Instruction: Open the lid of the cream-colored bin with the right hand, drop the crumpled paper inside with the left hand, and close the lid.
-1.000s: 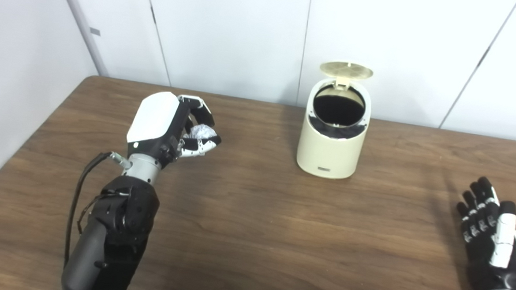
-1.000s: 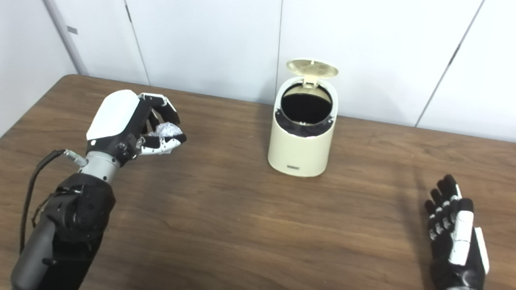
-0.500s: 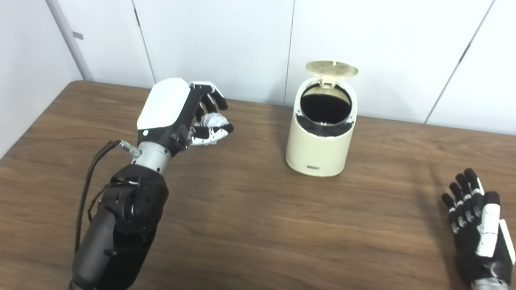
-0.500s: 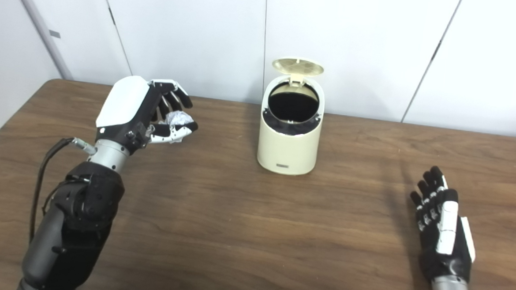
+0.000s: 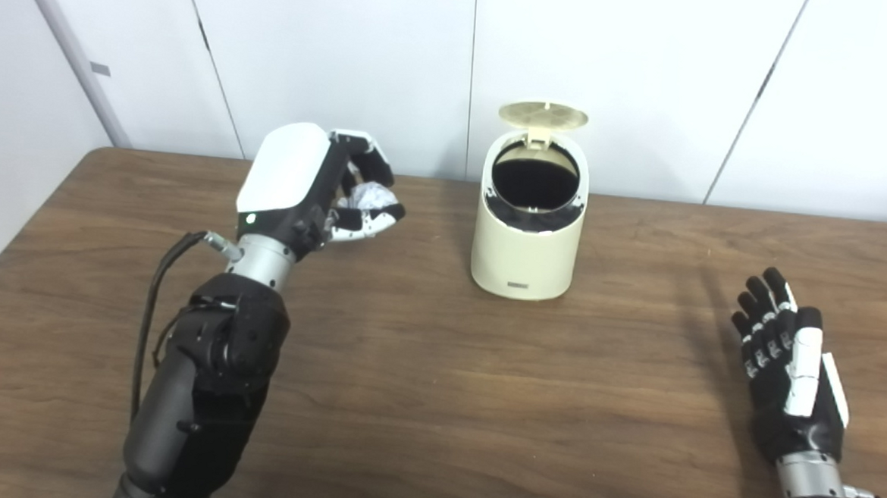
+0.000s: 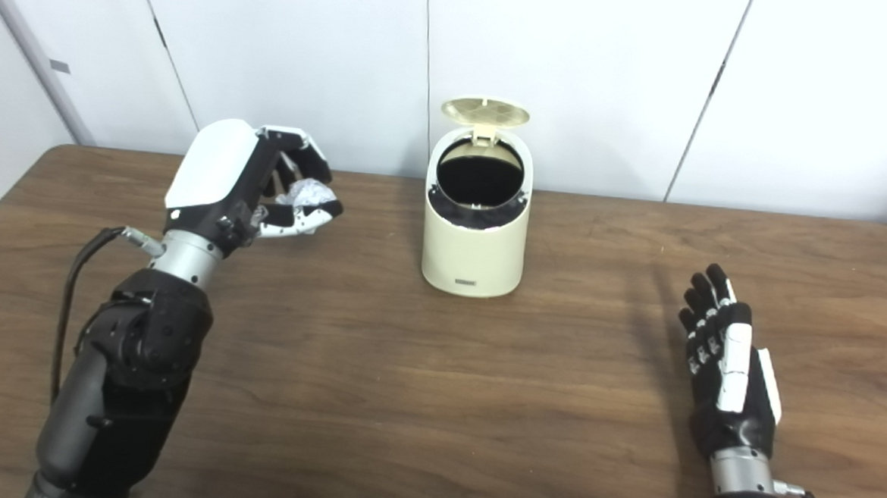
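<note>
moved: left hand (image 5: 318,185) is closing in on the bin; view is panning too
left hand: gripping crumpled paper (image 5: 366,197), raised left of bin (image 5: 528,231)
lid (image 5: 543,115): standing open
right hand (image 5: 790,373): idling empty, fingers extended
risk: releasing early, paper missing the opening

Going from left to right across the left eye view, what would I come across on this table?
Left robot hand holding the crumpled paper → cream-colored bin with its lid up → right robot hand, open.
</note>
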